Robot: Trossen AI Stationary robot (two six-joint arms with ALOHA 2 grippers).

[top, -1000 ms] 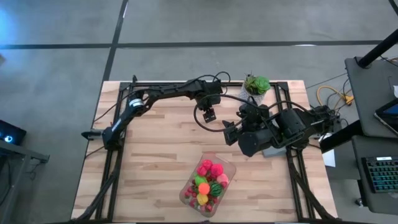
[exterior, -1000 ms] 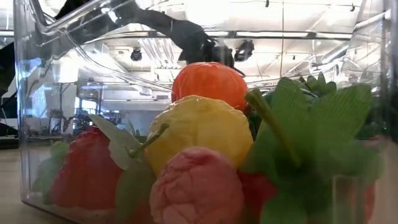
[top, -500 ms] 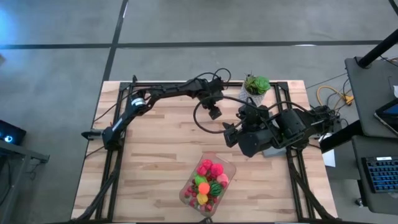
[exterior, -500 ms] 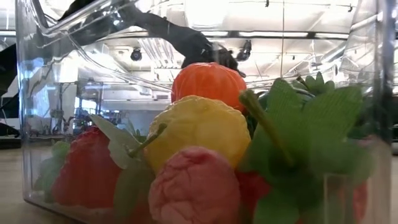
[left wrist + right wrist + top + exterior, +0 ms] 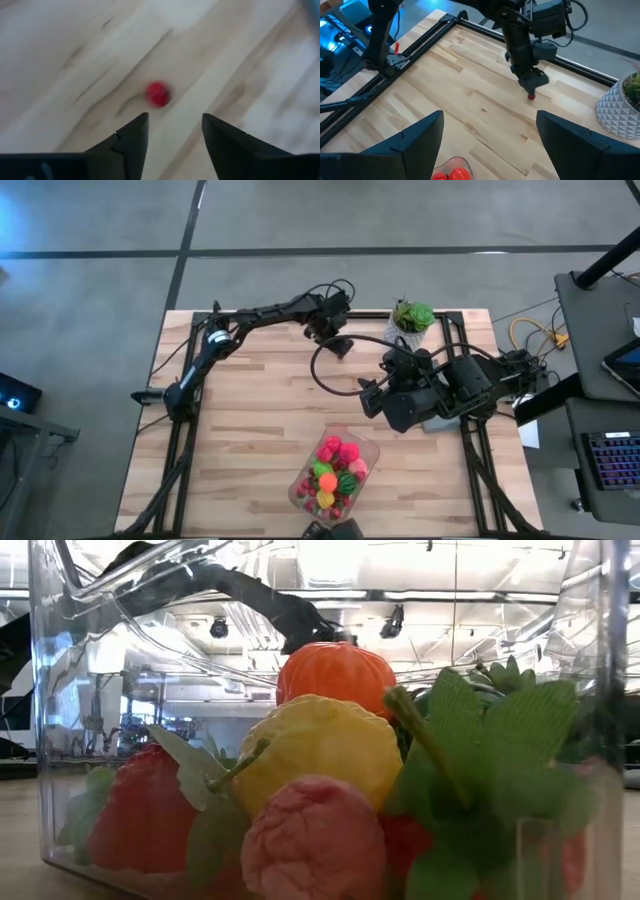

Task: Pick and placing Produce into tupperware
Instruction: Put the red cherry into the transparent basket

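At the near edge of the pale wooden slatted counter point(image 5: 250, 430) stands the clear rectangular plastic tupperware with rounded corners point(image 5: 335, 475). It is heaped with toy produce: a pink bumpy fruit point(image 5: 315, 840) pressed against the front wall, a yellow lemon-like piece point(image 5: 320, 745) above it, an orange round fruit point(image 5: 335, 675) on top, a red strawberry point(image 5: 145, 815) to one side and a dark green leafy piece point(image 5: 490, 755) to the other.

Farther back, near the middle of the counter, the right hand point(image 5: 368, 397) hangs above bare wood, its two dark fingers point(image 5: 415, 137) spread wide with nothing between them.

Beyond that, toward the far edge, the left hand point(image 5: 338, 348) reaches down over a single small red berry point(image 5: 157, 94) that lies on the counter. In the left wrist view its fingers point(image 5: 132, 137) stand parted with a clear gap, the berry lying just ahead of the gap and untouched by either tip. The right wrist view shows the same berry point(image 5: 531, 96) directly under the left hand's tips.

At the far right corner of the counter sits a leafy green plant in a white patterned pot point(image 5: 412, 318), well apart from the tupperware.
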